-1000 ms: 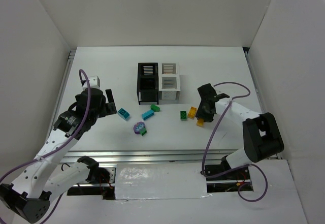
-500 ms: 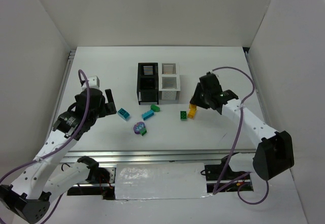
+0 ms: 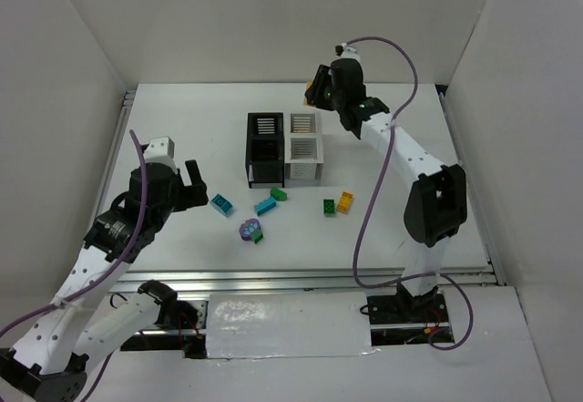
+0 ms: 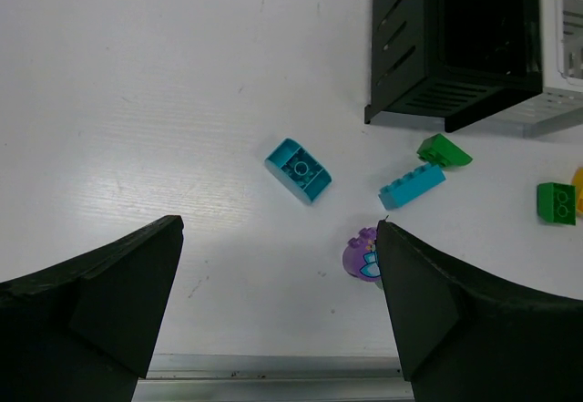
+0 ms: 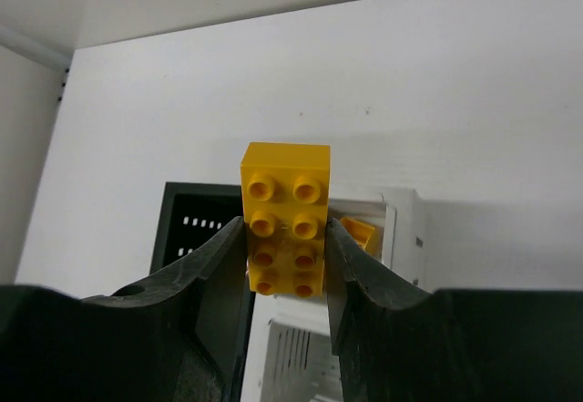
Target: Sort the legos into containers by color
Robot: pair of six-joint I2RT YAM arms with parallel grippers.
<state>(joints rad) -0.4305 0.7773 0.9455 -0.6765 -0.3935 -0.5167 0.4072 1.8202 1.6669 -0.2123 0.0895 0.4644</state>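
Observation:
My right gripper [image 3: 316,92] is shut on a yellow brick [image 5: 285,215] and holds it above the back of the containers [image 3: 284,147]. Under it is the back white box [image 5: 405,229], which holds another yellow piece [image 5: 363,235], and the black box [image 5: 187,229] beside it. My left gripper [image 4: 278,229] is open and empty above the table. Below it lie a teal brick [image 4: 298,170], a long teal brick [image 4: 412,186], a green wedge [image 4: 444,151], a purple piece [image 4: 362,254] and a green brick [image 4: 556,202]. An orange-yellow brick [image 3: 345,201] lies beside the green brick [image 3: 329,207].
White walls enclose the table on three sides. A metal rail [image 3: 301,279] runs along the near edge. The purple cable of the right arm [image 3: 401,56] loops above the table's back right.
My right arm has swung from the table's front right to the back, carrying the yellow brick up over the containers. My left arm has shifted slightly.

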